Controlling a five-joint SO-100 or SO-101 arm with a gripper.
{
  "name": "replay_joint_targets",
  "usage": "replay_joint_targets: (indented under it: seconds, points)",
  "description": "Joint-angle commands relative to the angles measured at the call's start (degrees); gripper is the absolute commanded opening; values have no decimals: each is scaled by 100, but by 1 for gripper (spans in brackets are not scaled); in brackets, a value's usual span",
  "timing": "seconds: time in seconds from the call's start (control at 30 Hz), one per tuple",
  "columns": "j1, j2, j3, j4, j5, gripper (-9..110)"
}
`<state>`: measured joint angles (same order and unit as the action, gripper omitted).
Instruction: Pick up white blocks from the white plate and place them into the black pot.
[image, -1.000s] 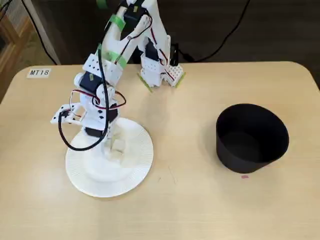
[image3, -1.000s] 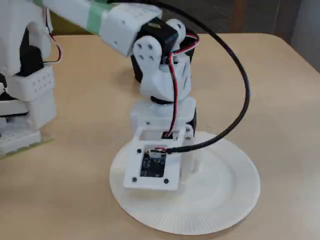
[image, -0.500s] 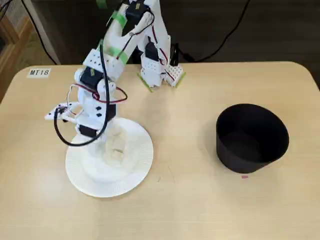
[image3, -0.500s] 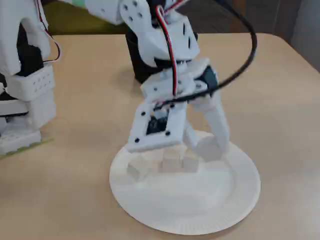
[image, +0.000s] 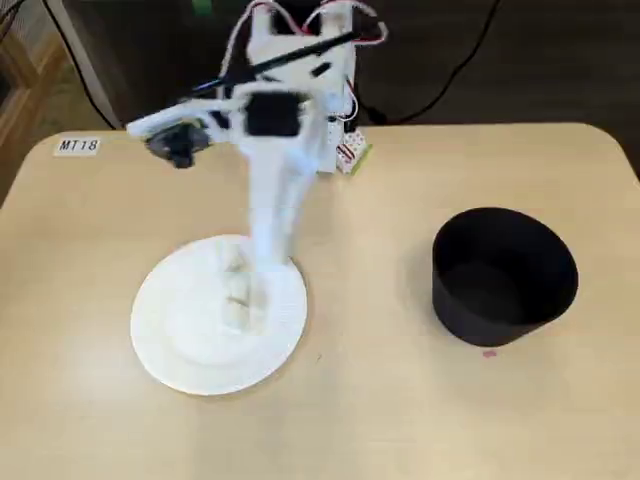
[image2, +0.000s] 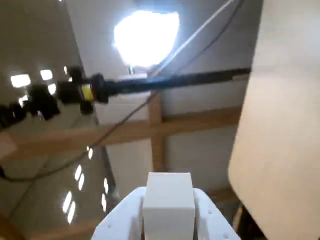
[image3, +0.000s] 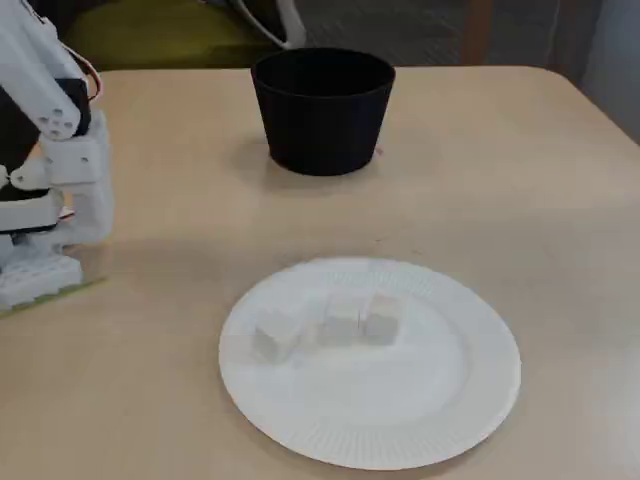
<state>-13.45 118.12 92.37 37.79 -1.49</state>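
Observation:
In the wrist view my gripper (image2: 168, 202) is shut on a white block (image2: 168, 192), which sits square between the two fingers while the camera looks up at the ceiling. From above, the motion-blurred gripper (image: 268, 265) hangs high over the far right part of the white plate (image: 180, 330). Three white blocks (image: 238, 292) lie in a row on the plate (image3: 400, 420); the side fixed view shows these blocks (image3: 342, 322) clearly, with no gripper in it. The black pot (image: 500, 305) stands apart to the right, and at the back (image3: 322, 120) in the side fixed view.
The arm's base (image3: 45, 200) stands at the table's left in the side fixed view. A label reading MT18 (image: 78, 145) is stuck near the far left corner. A small pink mark (image: 489, 352) lies just in front of the pot.
The gripper has risen off the plate with one block in it and swung up and right, out of the side fixed view. Three blocks lie uncovered on the plate.

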Motion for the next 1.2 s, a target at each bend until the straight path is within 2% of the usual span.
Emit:
replay_joint_targets:
  seconds: [0.0, 0.13, 0.3, 0.57, 0.8, 0.93, 1.03, 1.13, 1.17]
  points:
    - [-1230, 79, -149, 0, -413, -2]
    - [-2021, -114, 554, 141, -571, -2]
    - [-2531, -237, 1556, 97, -545, -2]
    - [-2733, -229, 2575, -35, -404, -2]
    - [-2689, -246, 2777, -413, -290, -2]
    - [-2593, -246, 2777, -422, -519, 31]
    - [-2479, -246, 2777, -413, -563, 39]
    - [-2294, -220, 2725, -378, -571, 33]
    - [-2215, -193, 2698, -387, -554, 23]
